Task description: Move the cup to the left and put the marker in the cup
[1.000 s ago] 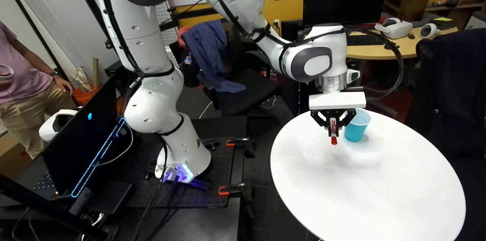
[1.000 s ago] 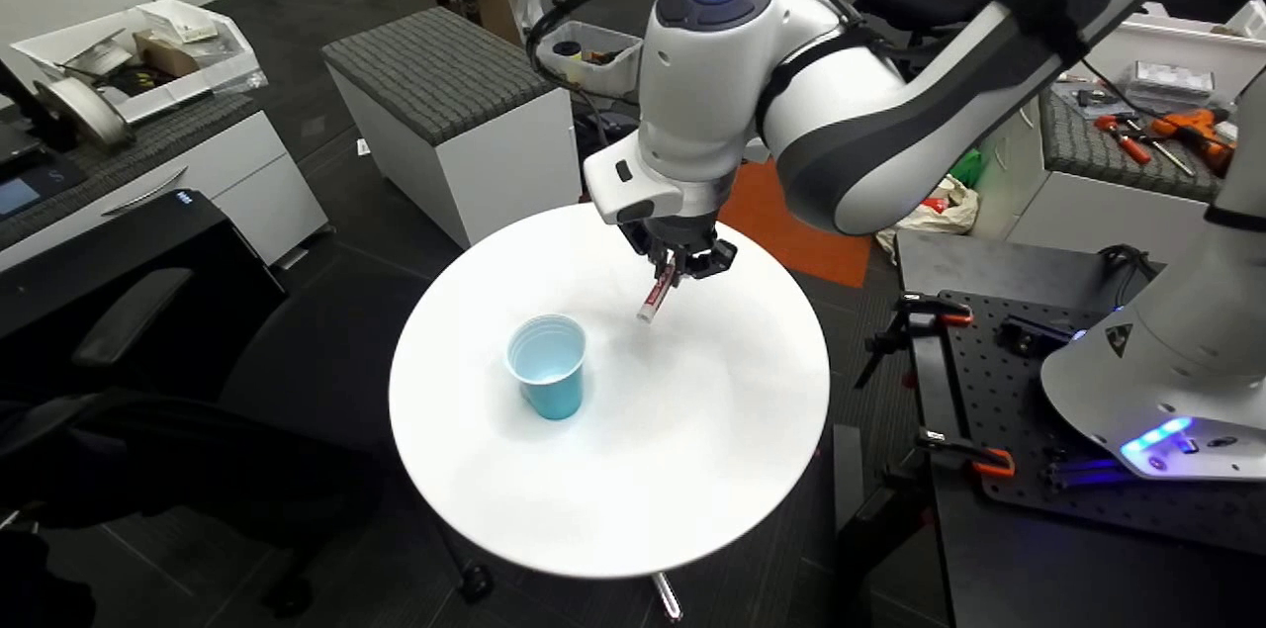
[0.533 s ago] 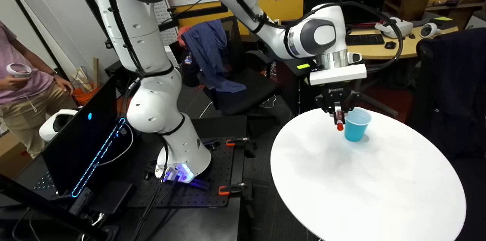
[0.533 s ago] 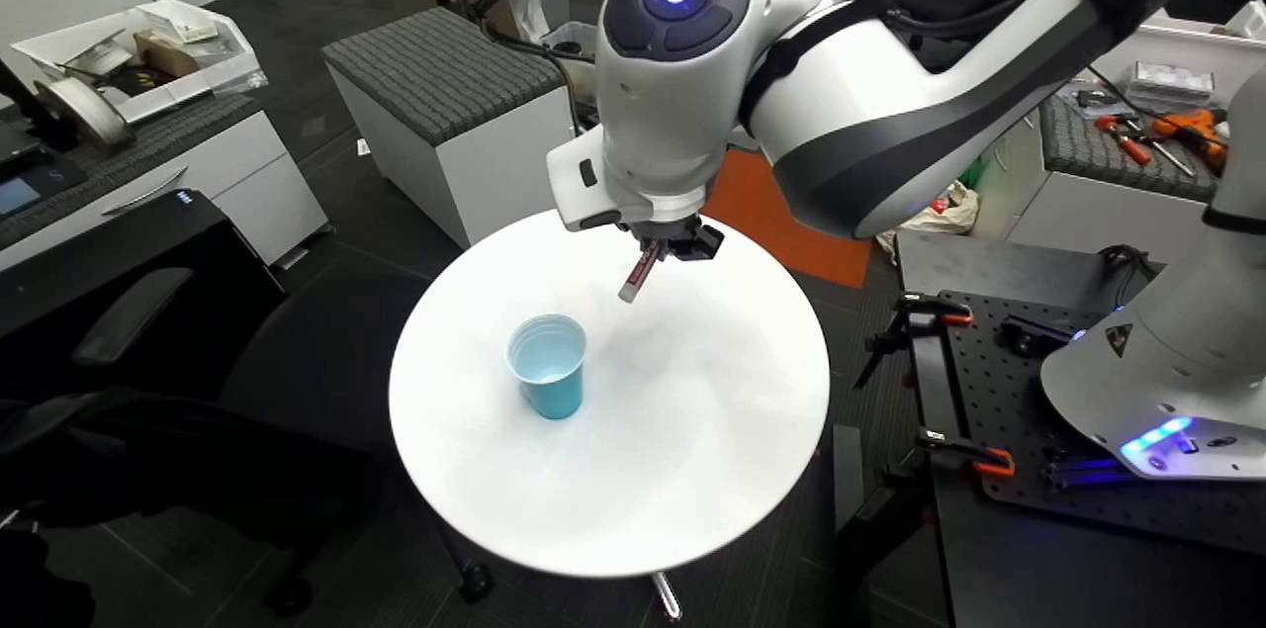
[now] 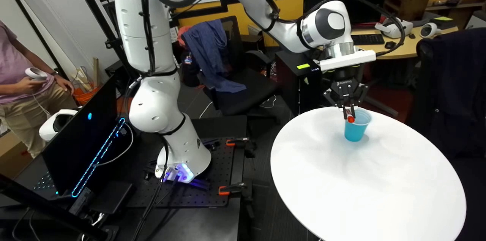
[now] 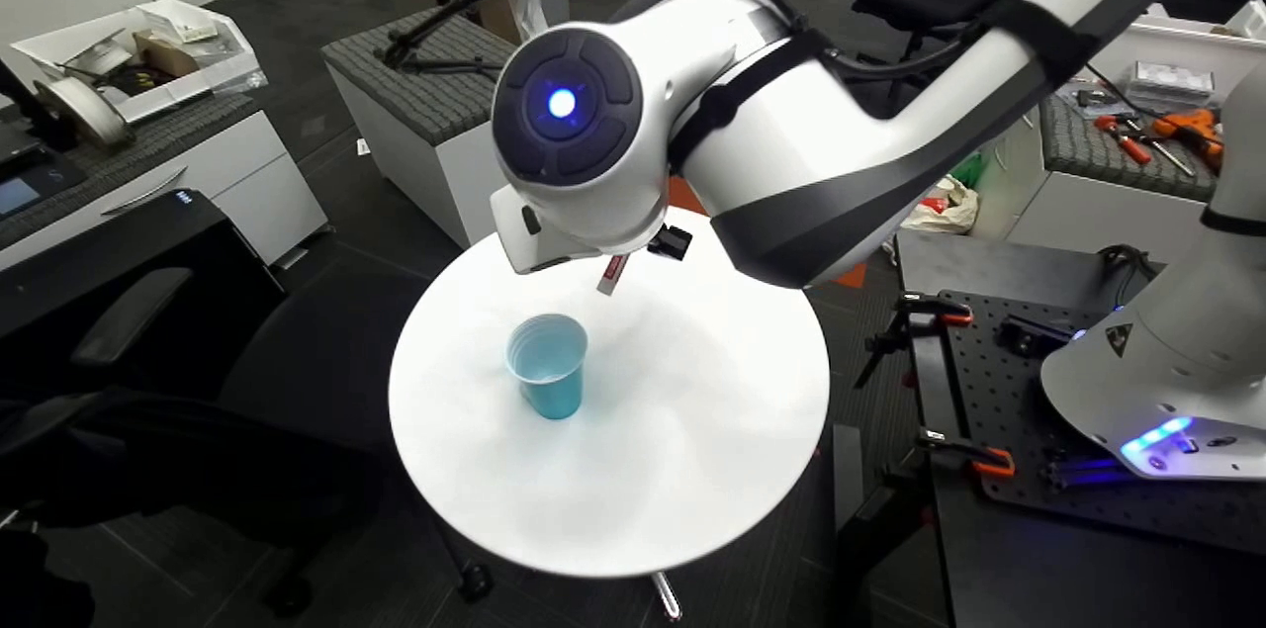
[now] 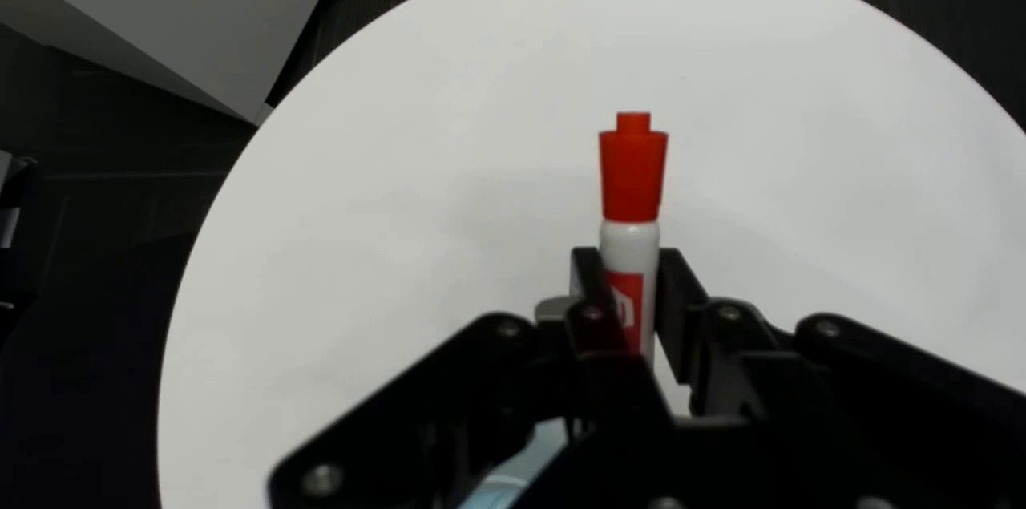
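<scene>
The light-blue cup stands upright on the white round table, seen in both exterior views (image 5: pixel 354 131) (image 6: pixel 550 379). A sliver of the cup (image 7: pixel 501 486) shows at the bottom of the wrist view, behind the gripper. My gripper (image 7: pixel 628 272) is shut on the marker (image 7: pixel 632 176), whose red cap points away from the palm. In an exterior view the gripper (image 5: pixel 349 112) and the marker's red cap (image 5: pixel 351 118) overlap the cup's rim. In an exterior view the marker's whitish end (image 6: pixel 611 275) sticks out below the wrist, apart from the cup; the fingers are mostly hidden there.
The round table (image 5: pixel 364 191) carries the cup near its edge. A dark chair (image 6: pixel 297 381) stands close to the table. A white cabinet with a grey top (image 6: pixel 445 94) stands behind it. The robot's black bench with clamps (image 5: pixel 231 189) is beside the table.
My gripper has risen and moved with the marker towards the cup, leftwards in an exterior view and rightwards in an exterior view. The marker's tilt has changed. The cup has not moved.
</scene>
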